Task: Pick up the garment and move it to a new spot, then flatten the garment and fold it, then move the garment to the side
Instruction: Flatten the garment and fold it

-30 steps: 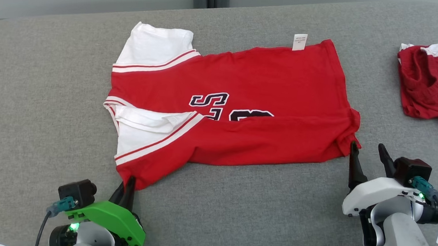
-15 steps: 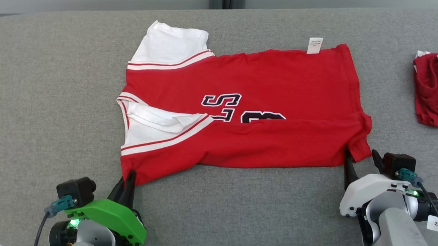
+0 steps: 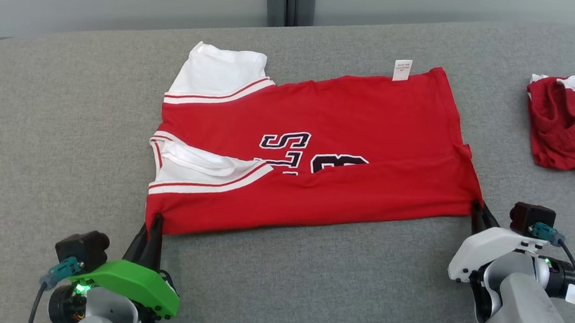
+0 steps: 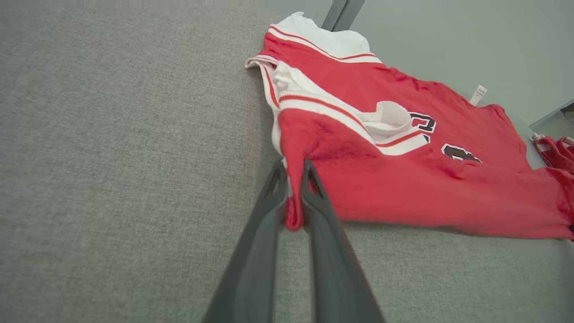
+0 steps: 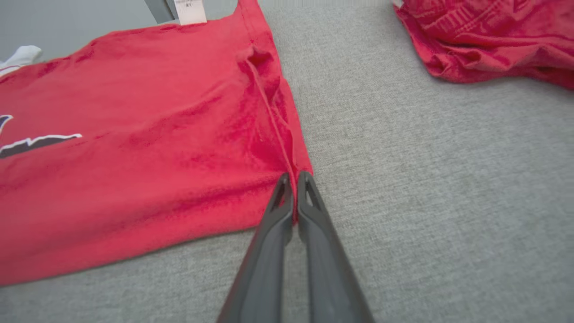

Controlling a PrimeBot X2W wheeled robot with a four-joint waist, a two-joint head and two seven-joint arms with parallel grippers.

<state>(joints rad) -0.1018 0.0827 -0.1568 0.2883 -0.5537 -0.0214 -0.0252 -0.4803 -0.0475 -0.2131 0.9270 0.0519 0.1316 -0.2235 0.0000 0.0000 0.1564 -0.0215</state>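
Garment (image 3: 319, 148) down and spread across the middle of the grey padded surface (image 3: 63, 139), a red jersey with white sleeves, collar end to the robot's left, hem to its right. The near long edge is folded up over the body, and that fold swallows the lower half of the black lettering (image 3: 293, 149); what it spells cannot be made out. The near white sleeve (image 3: 200, 167) is tucked partly under the fold as well. At the far hem corner a white tag (image 3: 402, 70) sticks out, its print too small to read.

Now the corners. The left gripper (image 3: 153, 221) has its jaws clenched on the near collar-side corner, with a pinch of red cloth bunched between the dark fingers (image 4: 269, 211). The right gripper (image 3: 477, 207) has its jaws pinched tight on the near hem corner, right on the seam; in the head view its fingertips are half lost against the red edge.

Further to the robot's right, well apart from the garment, lies a crumpled red cloth (image 3: 572, 127) with a white band, cut off by the edge of the head view. Behind the surface, a grey post (image 3: 290, 0) stands against a pale wall.
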